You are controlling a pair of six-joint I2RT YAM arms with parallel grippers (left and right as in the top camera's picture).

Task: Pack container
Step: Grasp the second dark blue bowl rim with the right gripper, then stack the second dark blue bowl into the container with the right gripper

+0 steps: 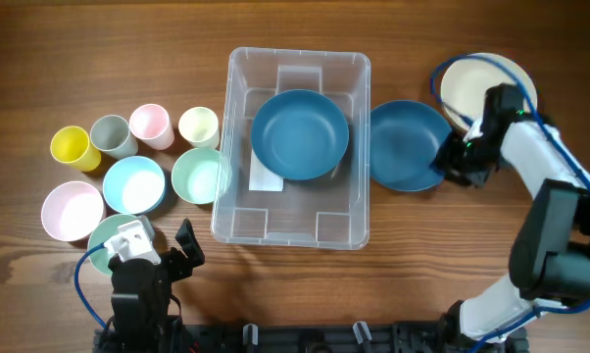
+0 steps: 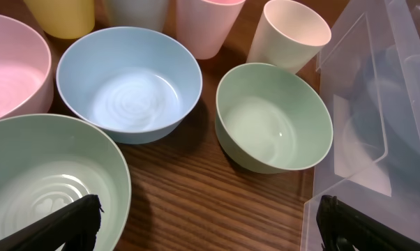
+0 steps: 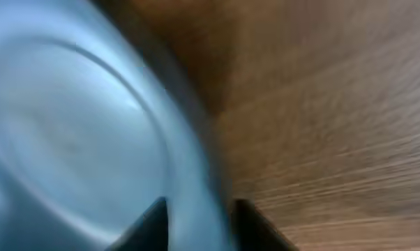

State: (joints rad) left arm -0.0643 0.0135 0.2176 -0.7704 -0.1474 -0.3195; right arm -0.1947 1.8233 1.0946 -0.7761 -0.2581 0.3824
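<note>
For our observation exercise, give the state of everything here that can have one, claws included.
container: open, no lid.
dark blue plate inside it: flat, empty.
second dark blue plate: beside container, rim inside right claw.
cream plate: empty.
light blue bowl, pink bowl, green bowl, nearer green bowl: upright, empty.
yellow cup, grey cup, pink cup, cream cup: upright, empty.
left claw: open, empty.
right claw: astride that rim; grip unclear.
</note>
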